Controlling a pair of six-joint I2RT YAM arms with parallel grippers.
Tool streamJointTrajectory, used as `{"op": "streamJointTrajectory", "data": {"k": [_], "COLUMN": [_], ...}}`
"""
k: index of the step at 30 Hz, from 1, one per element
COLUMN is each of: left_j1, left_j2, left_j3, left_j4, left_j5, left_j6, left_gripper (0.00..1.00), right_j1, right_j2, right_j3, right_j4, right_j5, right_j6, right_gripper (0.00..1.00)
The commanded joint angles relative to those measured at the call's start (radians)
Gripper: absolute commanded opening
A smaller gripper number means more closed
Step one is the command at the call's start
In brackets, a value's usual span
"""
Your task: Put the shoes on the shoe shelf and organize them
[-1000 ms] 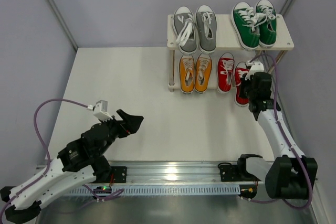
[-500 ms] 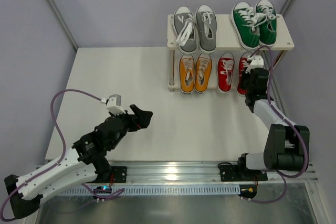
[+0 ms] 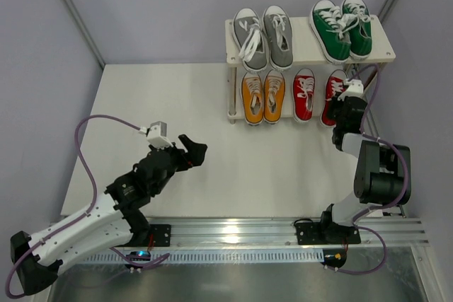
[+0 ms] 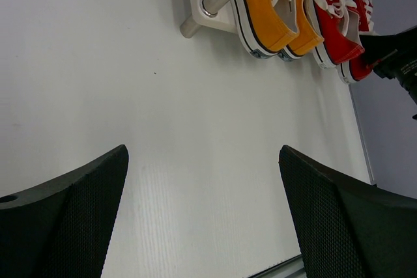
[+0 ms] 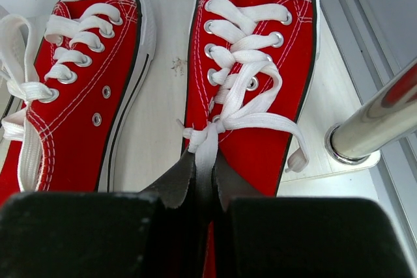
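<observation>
From above, a white bench [image 3: 141,104] sits between pale grey walls [image 3: 163,5], with a metal rail [image 3: 233,233] along its near edge. The shoe shelf [image 3: 303,49] stands at the far right of the bench, near the far wall. It carries 8 shoes. 2 grey shoes [image 3: 278,37] and 2 green shoes [image 3: 330,32] are on the top tier. 2 orange shoes [image 3: 253,98] and 2 red shoes [image 3: 304,95] are on the bottom tier.

In the left wrist view, the left end effector [image 4: 202,154] hangs over bare bench with its 2 fingers spread wide, holding nothing. The orange and red pairs lie farther off.

In the right wrist view, the right end effector [image 5: 202,175] is narrow, pinched on the near end of the right red shoe [image 5: 254,96], whose white lace runs into the gap. 1 shiny shelf post [image 5: 365,128] stands just right of that shoe.
</observation>
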Motion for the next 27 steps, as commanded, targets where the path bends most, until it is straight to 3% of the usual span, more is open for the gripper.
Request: {"op": "streamJointTrajectory", "data": {"k": [1, 10, 27], "left_j1": [0.015, 0.018, 0.018], "left_j2": [0.022, 0.057, -0.021], "left_j3": [0.042, 0.048, 0.041], "left_j4": [0.07, 0.106, 0.038], "left_j5": [0.01, 0.028, -0.002], "left_j6": [0.014, 0.002, -0.015], "left_gripper": [0.94, 0.94, 0.94], "right_j1": [-0.01, -0.013, -0.013], "right_j2": [0.016, -0.025, -0.016], "right_j3": [0.068, 0.076, 0.149], "right_j4": [0.18, 0.149, 0.069], "right_j5": [-0.068, -0.181, -0.159], "right_j6": [0.002, -0.036, -0.076], "right_gripper": [0.04, 0.04, 0.04]}}
